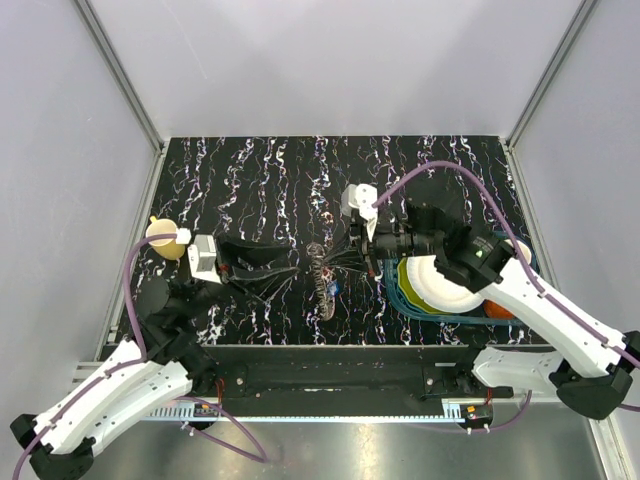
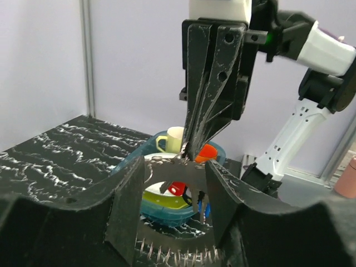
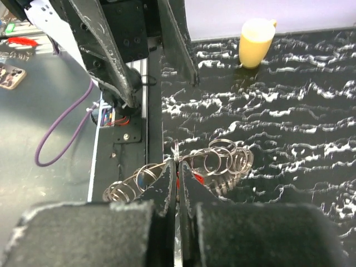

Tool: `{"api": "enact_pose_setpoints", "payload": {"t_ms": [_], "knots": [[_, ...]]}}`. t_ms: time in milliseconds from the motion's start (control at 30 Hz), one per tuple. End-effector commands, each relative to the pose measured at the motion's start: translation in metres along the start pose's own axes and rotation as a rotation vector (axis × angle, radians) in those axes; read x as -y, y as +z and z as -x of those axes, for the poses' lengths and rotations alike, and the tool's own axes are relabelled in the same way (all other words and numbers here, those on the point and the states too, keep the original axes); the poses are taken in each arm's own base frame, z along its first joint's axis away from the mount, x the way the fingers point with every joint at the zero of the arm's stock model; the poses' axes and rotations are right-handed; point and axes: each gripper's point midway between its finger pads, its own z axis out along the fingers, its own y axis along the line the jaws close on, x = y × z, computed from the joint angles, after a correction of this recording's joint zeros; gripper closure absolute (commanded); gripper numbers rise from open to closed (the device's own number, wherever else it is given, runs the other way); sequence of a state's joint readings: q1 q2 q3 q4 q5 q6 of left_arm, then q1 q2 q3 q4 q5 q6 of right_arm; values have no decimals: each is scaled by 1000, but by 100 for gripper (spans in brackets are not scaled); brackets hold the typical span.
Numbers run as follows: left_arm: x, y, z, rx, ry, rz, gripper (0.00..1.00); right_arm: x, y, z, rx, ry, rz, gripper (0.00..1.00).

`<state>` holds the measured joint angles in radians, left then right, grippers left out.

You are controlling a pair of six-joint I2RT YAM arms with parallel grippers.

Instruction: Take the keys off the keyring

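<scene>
I found the keyring point(image 1: 325, 270) at table centre, the right gripper point(image 3: 177, 177) clenched on its rim from 3 o'clock. The left gripper point(image 2: 173, 192) stood released at 9 o'clock. I judged it stiff, light and slippery; grasp the red key point(image 2: 177, 188) by its head.

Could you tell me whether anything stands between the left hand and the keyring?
Nothing visible does. The left hand is open just short of the keyring, which the right hand pinches from the opposite side.

Keyring point(image 1: 325, 268) mid-tabletop point(image 1: 250, 175) between the claws — cup point(image 1: 165, 238) far left, stacked dishes point(image 1: 440, 285) right
</scene>
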<state>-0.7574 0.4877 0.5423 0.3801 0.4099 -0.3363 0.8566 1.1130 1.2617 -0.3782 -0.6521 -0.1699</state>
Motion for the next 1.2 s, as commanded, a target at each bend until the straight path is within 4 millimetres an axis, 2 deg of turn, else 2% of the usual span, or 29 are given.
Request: {"api": "enact_pose_setpoints", "payload": {"t_ms": [0, 33, 67, 100, 133, 167, 233, 267, 467, 667, 867, 1167], "knots": [[-14, -7, 2, -124, 107, 89, 49, 0, -13, -10, -184, 68, -11, 100], [-12, -7, 0, -150, 103, 80, 48, -2, -15, 4, -189, 67, -2, 100], [-8, -7, 2, -171, 95, 71, 48, -8, -20, -9, -265, 115, 19, 100], [-6, -4, 4, -174, 94, 56, 48, -7, -14, -18, -311, 146, 44, 100], [-2, -4, -2, -211, 74, 28, 48, -9, -16, -11, -317, 146, 54, 100], [1, -3, -1, -227, 60, 17, 48, -10, -16, -24, -376, 176, 72, 100], [7, 0, -9, -273, 26, -26, 48, -13, -18, -20, -390, 180, 89, 100], [9, 1, -9, -296, 12, -34, 48, -14, -18, -26, -422, 202, 102, 100], [20, -2, -34, -457, -92, -105, 48, -23, -20, -18, -431, 216, 156, 100], [29, 3, -46, -466, -197, -176, 57, -27, -16, -12, -399, 212, 194, 100], [42, 10, -44, -452, -265, -274, 67, -27, -13, -15, -405, 219, 208, 100], [39, 15, -55, -477, -288, -293, 74, -27, -9, -18, -397, 221, 229, 100]]}}
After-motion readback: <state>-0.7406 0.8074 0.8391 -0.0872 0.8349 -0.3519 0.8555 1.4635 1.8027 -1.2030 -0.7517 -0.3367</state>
